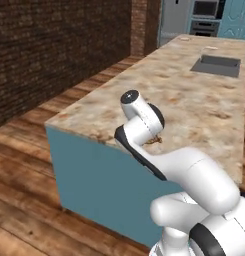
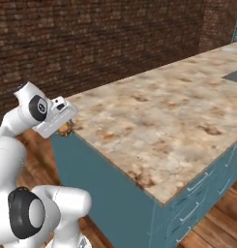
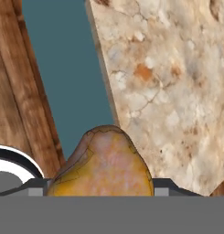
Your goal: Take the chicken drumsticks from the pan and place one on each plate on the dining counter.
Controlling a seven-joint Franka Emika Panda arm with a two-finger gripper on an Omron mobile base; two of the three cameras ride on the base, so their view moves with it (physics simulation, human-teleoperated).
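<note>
My gripper (image 3: 102,188) is shut on a golden-brown chicken drumstick (image 3: 103,162), which bulges up between the two dark fingertips (image 3: 38,187). The hand hangs at the near corner of the dining counter (image 1: 194,105), over its edge, with teal base and wooden floor below. From the right base view the gripper (image 2: 63,125) points down at that corner of the counter (image 2: 163,116), the drumstick (image 2: 67,129) showing under it. A brown bit of the drumstick (image 1: 155,141) peeks out beneath the wrist. The pan is out of view. A small pale round shape (image 1: 184,38) at the counter's far end is too small to identify.
A dark built-in sink (image 1: 216,65) sits far along the marble top (image 3: 168,82). A brick wall (image 1: 54,45) runs along the left, with wooden floor (image 1: 24,150) between it and the island. Grey appliances (image 1: 204,15) stand at the far back. Teal drawers (image 2: 197,203) face right.
</note>
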